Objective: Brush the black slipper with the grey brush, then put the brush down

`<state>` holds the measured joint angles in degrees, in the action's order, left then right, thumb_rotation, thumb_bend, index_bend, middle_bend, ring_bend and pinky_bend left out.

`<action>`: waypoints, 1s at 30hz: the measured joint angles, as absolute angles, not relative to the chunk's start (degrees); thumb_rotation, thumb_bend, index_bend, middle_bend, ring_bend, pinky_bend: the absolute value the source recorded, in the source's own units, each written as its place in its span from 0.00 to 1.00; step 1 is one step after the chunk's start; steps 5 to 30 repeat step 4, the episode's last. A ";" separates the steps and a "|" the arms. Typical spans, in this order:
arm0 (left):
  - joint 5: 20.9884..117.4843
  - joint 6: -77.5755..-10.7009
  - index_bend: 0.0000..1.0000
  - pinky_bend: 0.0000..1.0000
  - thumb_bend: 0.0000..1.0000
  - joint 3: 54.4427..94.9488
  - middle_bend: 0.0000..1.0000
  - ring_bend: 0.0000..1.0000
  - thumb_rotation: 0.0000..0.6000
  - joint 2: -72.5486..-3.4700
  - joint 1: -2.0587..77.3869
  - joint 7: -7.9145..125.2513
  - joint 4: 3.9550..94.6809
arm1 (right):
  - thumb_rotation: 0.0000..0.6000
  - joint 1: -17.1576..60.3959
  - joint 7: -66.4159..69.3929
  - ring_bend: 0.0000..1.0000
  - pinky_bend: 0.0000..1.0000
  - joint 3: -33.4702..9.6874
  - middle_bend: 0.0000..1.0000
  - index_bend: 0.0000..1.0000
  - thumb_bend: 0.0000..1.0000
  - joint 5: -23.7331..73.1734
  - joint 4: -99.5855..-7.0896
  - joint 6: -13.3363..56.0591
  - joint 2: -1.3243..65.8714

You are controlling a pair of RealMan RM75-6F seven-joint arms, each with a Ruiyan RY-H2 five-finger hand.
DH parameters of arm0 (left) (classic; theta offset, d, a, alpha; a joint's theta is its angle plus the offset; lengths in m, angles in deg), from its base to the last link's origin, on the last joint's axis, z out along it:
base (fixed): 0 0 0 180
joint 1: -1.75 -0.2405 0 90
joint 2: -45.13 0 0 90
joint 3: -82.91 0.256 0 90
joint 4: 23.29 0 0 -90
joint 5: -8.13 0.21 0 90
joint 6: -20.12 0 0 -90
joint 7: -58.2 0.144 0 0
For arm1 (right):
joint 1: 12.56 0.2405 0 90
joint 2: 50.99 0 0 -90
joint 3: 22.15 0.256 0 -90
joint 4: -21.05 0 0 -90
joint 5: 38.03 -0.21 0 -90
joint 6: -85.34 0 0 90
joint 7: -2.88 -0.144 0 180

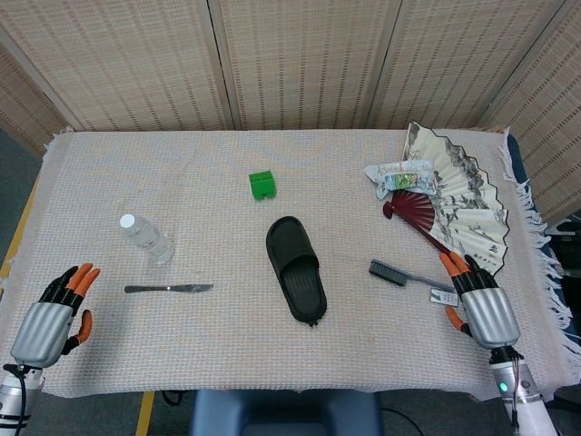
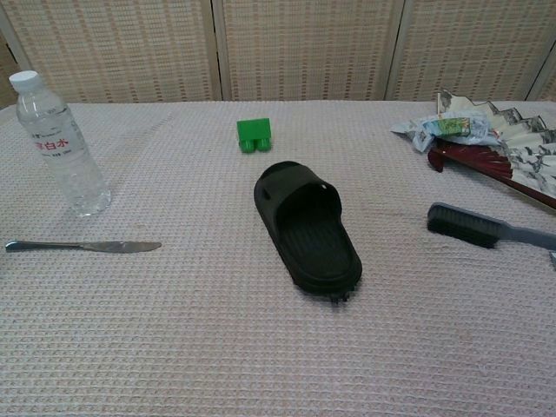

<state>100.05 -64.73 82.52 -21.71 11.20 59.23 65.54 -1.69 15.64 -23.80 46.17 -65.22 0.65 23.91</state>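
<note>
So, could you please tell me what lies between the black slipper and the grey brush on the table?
Nothing: between the black slipper and the grey brush there is only bare woven cloth, as the head and chest views both show.

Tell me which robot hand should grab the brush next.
Right. The right robot hand sits open by the end of the brush handle, on the same side of the slipper. The left robot hand is at the near left table edge, left of the knife.

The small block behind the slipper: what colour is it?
Bright green. The block shows best in the chest view, lying beyond the black slipper.
</note>
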 measured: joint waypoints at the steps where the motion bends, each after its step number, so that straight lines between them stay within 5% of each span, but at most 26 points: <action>1: 100.07 -64.71 0.00 0.15 0.53 82.54 0.00 0.00 1.00 -21.73 11.19 59.29 65.55 | 1.00 -2.78 16.17 0.00 0.06 -23.78 0.00 0.00 0.32 45.23 -67.36 -0.11 23.07; 4: 100.25 -64.87 0.00 0.15 0.49 82.63 0.00 0.00 1.00 -21.69 11.10 59.21 65.68 | 1.00 -4.83 19.47 0.00 0.00 -23.92 0.00 0.00 0.32 42.11 -72.01 -1.32 20.45; 30: 100.25 -64.87 0.00 0.15 0.49 82.63 0.00 0.00 1.00 -21.69 11.10 59.21 65.68 | 1.00 -4.83 19.47 0.00 0.00 -23.92 0.00 0.00 0.32 42.11 -72.01 -1.32 20.45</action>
